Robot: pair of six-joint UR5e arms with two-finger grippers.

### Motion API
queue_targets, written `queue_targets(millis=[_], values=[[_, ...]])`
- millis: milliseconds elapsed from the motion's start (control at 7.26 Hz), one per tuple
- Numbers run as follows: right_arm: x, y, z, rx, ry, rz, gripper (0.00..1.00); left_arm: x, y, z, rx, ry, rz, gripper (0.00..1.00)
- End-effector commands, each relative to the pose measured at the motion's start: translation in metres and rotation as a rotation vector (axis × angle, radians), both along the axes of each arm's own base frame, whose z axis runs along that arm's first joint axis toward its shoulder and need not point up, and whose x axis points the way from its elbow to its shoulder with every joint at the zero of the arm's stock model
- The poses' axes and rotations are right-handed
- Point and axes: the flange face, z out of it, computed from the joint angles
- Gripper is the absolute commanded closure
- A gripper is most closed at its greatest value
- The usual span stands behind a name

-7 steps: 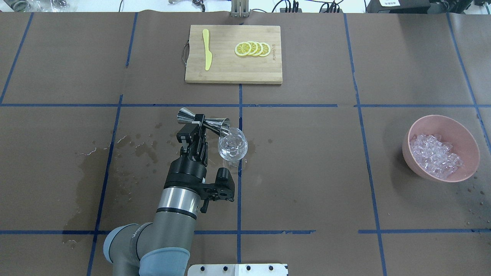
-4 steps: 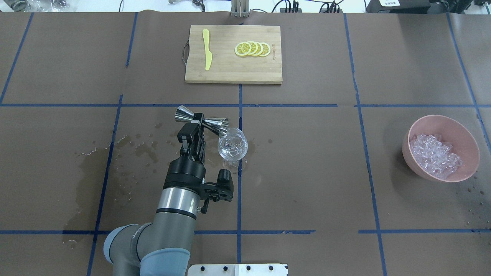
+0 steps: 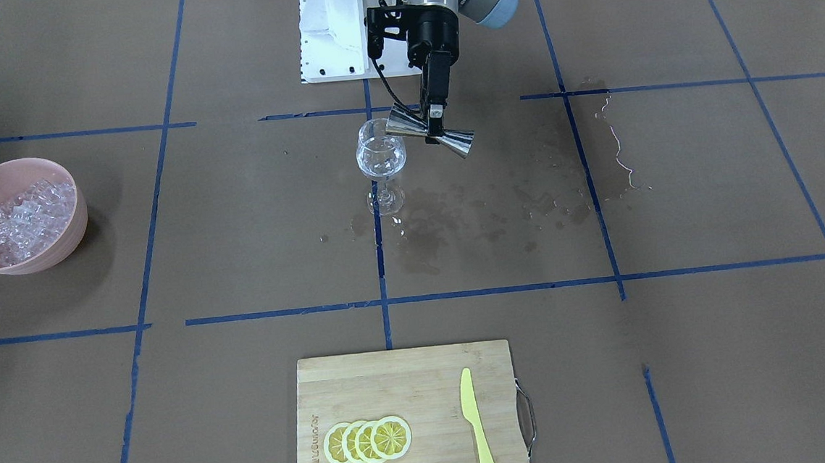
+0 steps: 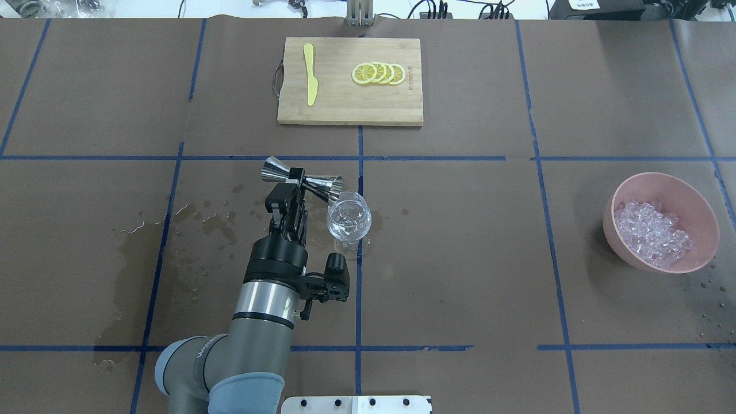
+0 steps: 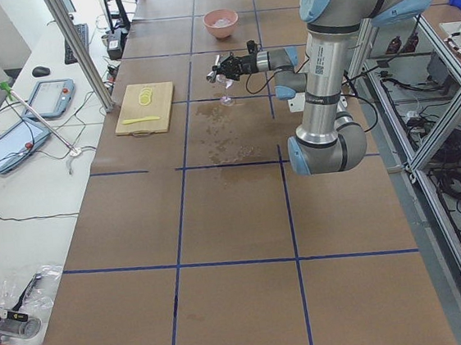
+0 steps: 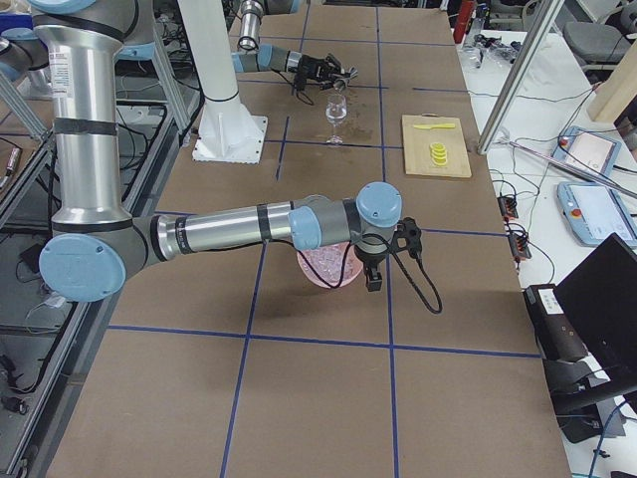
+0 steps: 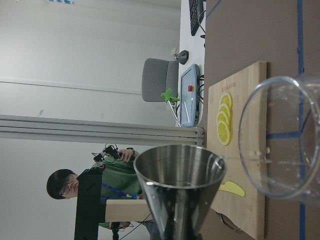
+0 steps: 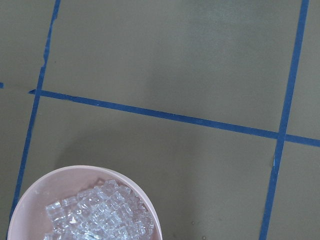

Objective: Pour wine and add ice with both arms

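Note:
My left gripper (image 4: pixel 293 183) is shut on the waist of a steel jigger (image 4: pixel 323 185), held on its side with its mouth just beside the rim of the wine glass (image 4: pixel 348 217). The glass stands upright near the table's middle. The front view shows the gripper (image 3: pixel 436 124), jigger (image 3: pixel 405 124) and glass (image 3: pixel 380 157). Any wine in the glass is too faint to tell. The ice (image 4: pixel 650 233) fills a pink bowl (image 4: pixel 693 198) at the right. My right gripper (image 6: pixel 371 279) shows only in the exterior right view, above that bowl; I cannot tell whether it is open or shut.
A bamboo cutting board (image 4: pixel 345 109) at the far middle carries a yellow knife (image 4: pixel 310 75) and lemon slices (image 4: pixel 379 73). Wet patches (image 4: pixel 201 224) spread over the brown table cover left of the glass. An operator shows in the left wrist view (image 7: pixel 62 187).
The jigger's mouth has hardly moved from beside the glass rim. The glass and bowl have not moved.

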Motion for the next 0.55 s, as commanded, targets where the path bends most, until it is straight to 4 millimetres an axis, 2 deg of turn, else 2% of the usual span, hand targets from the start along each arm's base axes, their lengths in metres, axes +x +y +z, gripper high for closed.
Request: queue_targets(millis=[0, 138, 413], values=[[0.000, 0.000, 0.001, -0.001, 0.001, 0.000, 0.00, -0.003, 0.000, -0.002, -0.021, 0.133, -0.005, 1.00], [0.000, 0.000, 0.001, -0.001, 0.000, 0.000, 0.00, -0.008, -0.001, -0.004, -0.028, 0.232, -0.009, 1.00], [0.000, -0.002, -0.002, 0.004, 0.001, 0.000, 0.00, -0.033, -0.006, -0.002, -0.008, 0.438, -0.010, 1.00]])
